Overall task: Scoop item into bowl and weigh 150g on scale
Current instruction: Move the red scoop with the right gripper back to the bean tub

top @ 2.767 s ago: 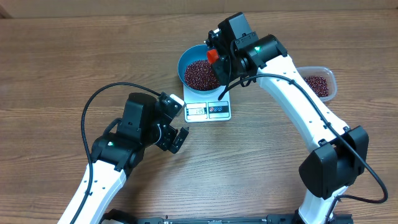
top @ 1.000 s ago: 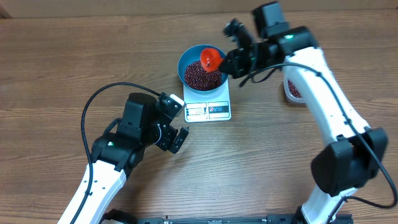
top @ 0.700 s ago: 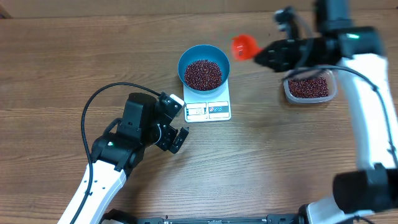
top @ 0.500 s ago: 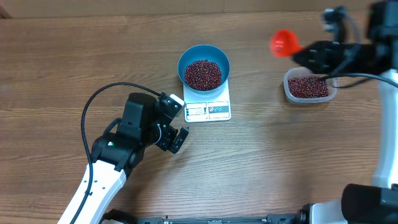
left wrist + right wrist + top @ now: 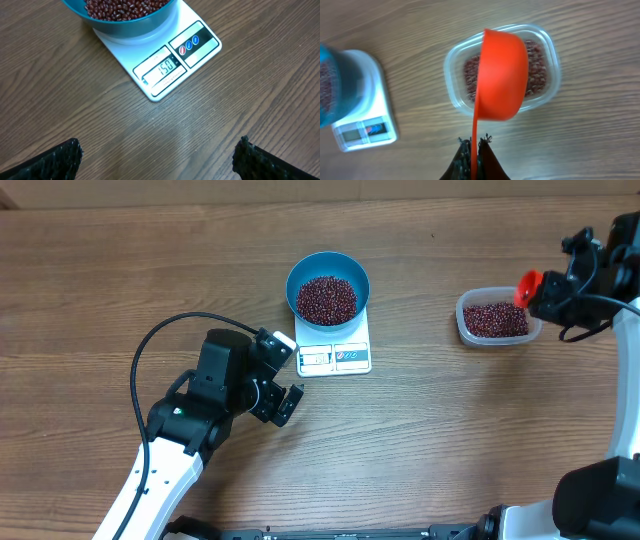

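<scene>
The bowl (image 5: 328, 263) was bright blue, its beans (image 5: 327, 299) dark red-brown; the scale (image 5: 362, 333) was white (red and blue buttons (image 5: 189, 45)). The scoop (image 5: 502, 75) was orange-red, the tub (image 5: 454, 80) clear, the table (image 5: 450, 430) brown wood grain.

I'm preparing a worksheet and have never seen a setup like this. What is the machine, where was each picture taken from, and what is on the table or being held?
These are two robot arms at a wooden table, each ending in a two-finger pincer. One picture looks down from above; the other two come from cameras on the wrists. On the table a white scale carries a blue bowl of red-brown beans; the left wrist view shows its display reading 150. To the side sits a clear tub with more beans. The right pincer is shut on the handle of an orange scoop, close to the tub. The left pincer is open and empty.
</scene>
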